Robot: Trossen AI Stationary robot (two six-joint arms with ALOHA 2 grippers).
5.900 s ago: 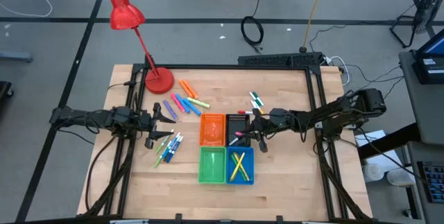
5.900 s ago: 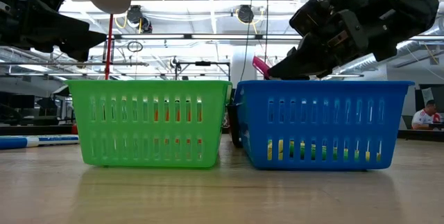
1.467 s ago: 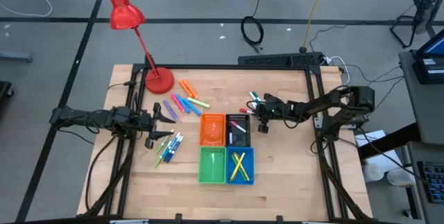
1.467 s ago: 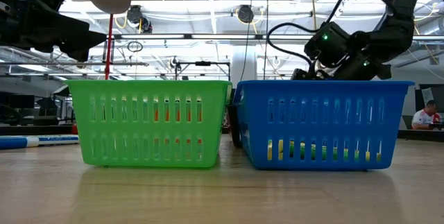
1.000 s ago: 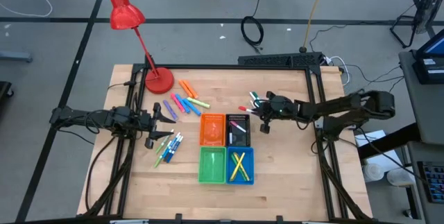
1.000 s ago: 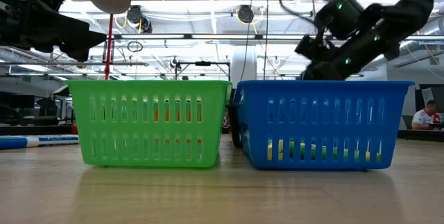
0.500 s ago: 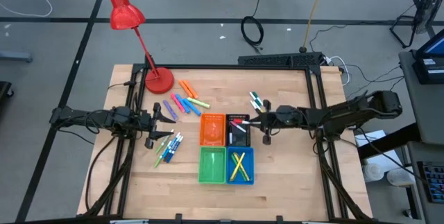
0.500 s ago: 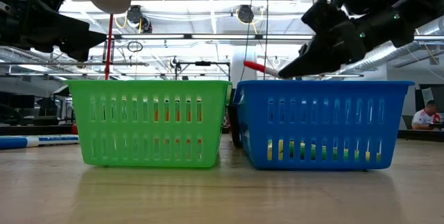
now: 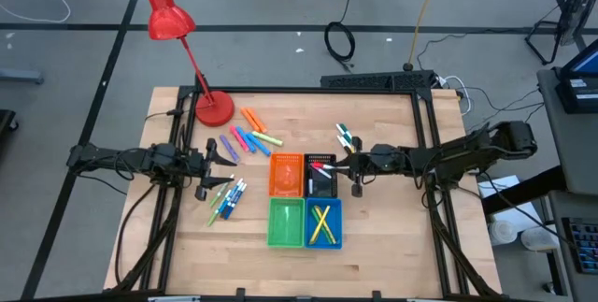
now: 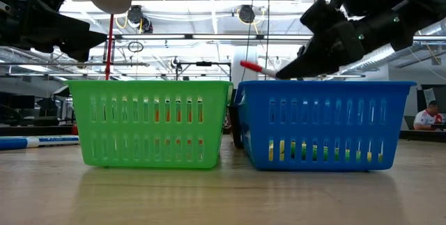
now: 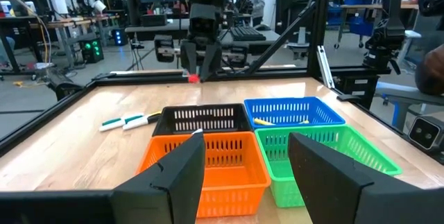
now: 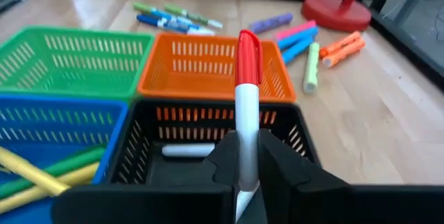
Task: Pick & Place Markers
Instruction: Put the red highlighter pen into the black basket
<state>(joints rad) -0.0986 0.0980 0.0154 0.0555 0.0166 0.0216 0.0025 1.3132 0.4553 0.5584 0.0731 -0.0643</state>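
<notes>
Four bins (image 9: pixel 306 201) are set in a two-by-two block near the middle of the table (image 9: pixel 374 237), touching one another. A marker (image 12: pixel 247 106) is held by the right gripper (image 9: pixel 340 164) just above the far right bin (image 9: pixel 320 176), in which another marker (image 12: pixel 189 150) lies. Crossed markers (image 9: pixel 322 223) lie in the near right bin (image 9: pixel 323 223). Left of the block a cluster of markers (image 9: pixel 225 199) lies beside the left gripper (image 9: pixel 217 165), whose fingers stand apart. Behind the block more markers (image 9: pixel 250 134) are scattered, with a lamp (image 9: pixel 213 107) standing farther back on the left. Three markers (image 9: pixel 346 135) lie behind the right gripper.
</notes>
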